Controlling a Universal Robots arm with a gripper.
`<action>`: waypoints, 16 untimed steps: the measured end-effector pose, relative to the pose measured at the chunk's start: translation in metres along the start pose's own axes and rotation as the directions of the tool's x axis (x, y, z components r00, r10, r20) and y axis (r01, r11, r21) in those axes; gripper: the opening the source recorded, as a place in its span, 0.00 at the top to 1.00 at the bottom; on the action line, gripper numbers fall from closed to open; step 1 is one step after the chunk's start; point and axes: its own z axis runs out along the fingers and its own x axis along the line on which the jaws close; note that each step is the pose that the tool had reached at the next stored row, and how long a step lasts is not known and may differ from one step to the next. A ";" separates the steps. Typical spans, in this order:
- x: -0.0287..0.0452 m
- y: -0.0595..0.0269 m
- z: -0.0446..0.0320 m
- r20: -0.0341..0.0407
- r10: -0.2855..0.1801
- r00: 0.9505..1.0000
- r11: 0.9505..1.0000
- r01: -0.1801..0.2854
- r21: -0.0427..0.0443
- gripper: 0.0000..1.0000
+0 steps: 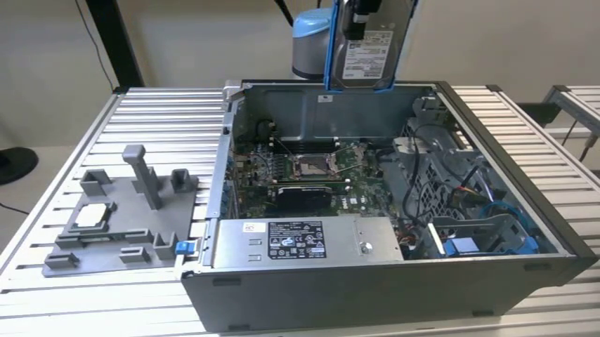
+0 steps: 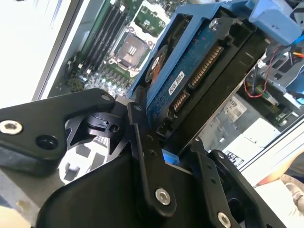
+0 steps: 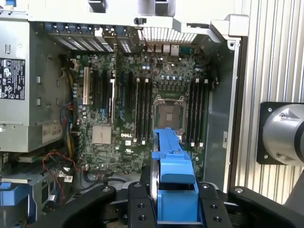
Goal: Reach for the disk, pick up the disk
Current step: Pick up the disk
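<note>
Black linkage bars of the hand (image 2: 156,142) fill the foreground in both wrist views, and between them sits the disk (image 2: 190,71), clamped by its blue side rails. The hand is clenched on the disk, one finger (image 3: 137,206) on each side of the blue rail end in the first wrist view.

From the exterior view, the disk (image 1: 367,49) hangs upright at the far edge of the scene, well above the open computer case (image 1: 394,281) and clear of its rim. Its long axis runs up and down, label facing the camera, with the hand gripping its upper end. So the disk lies straight below the hand, in line with the wrist rather than off to either side.

Beneath it the motherboard (image 3: 142,109) lies open to view. On the exterior view's left, a grey fixture plate (image 1: 112,225) rests on the slatted surface (image 1: 159,126), well apart from the disk.
</note>
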 end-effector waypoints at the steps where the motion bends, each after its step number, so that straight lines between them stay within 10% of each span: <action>1: 0.0001 -0.0029 0.0000 0.000 0.000 1.000 1.000 0.000 0.000 1.00; 16: 0.0005 -0.0189 -0.0001 0.000 0.000 1.000 1.000 0.000 0.000 1.00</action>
